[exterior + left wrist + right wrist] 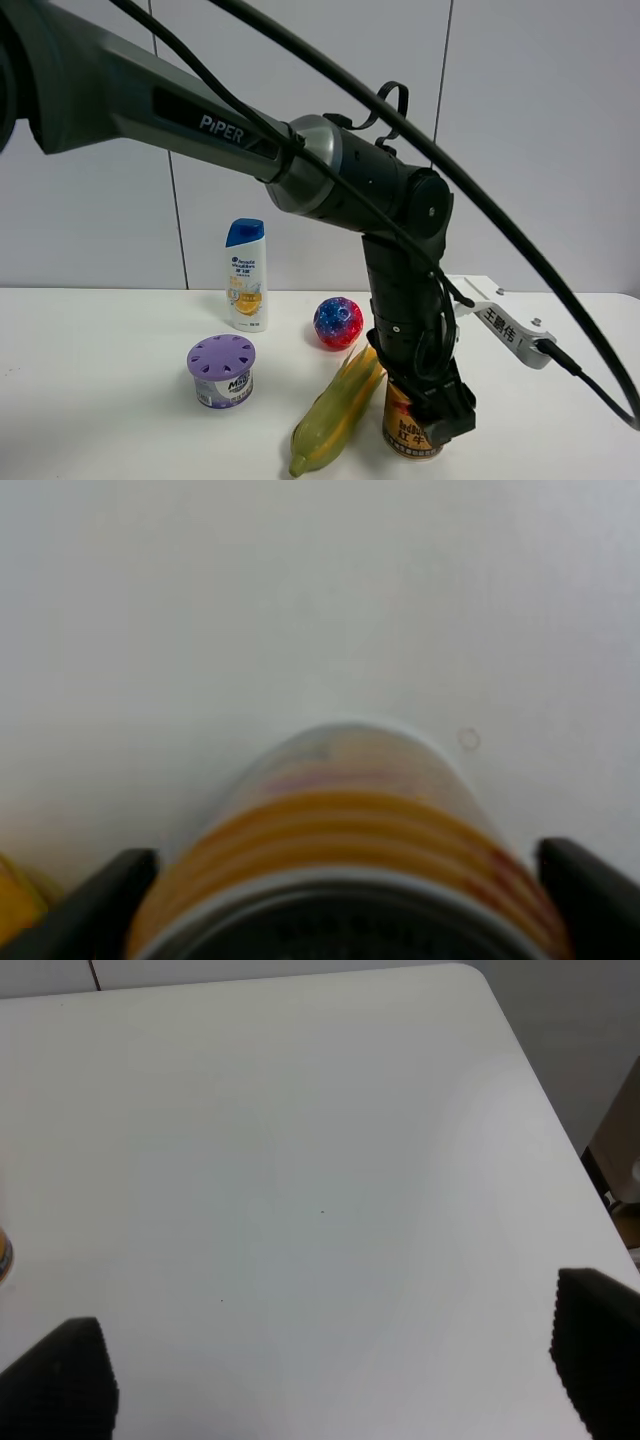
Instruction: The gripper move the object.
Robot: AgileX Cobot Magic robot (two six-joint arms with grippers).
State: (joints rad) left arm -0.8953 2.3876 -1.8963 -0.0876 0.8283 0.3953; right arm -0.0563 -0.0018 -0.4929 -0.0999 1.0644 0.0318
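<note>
- High view: the left gripper (428,415) stands over the can (408,438) near the table's (100,330) front, just beside a corn cob (335,415). A straight vertical lift should spare the cob.
- Left wrist view: the jaws sit at both can sides; I can't tell if they are gripping it.
- Right wrist view: the right gripper (330,1370) is spread wide and holds nothing.

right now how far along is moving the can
Done: the left gripper is down at the can, fingers flanking it on both sides. In hand: the gripper's work at the can; I can't tell if it is clamped, or if the fingers are closing or opening. Left: I can't tell if the move is still to come or already done; the can looks to stand on the table beside the corn.
</note>
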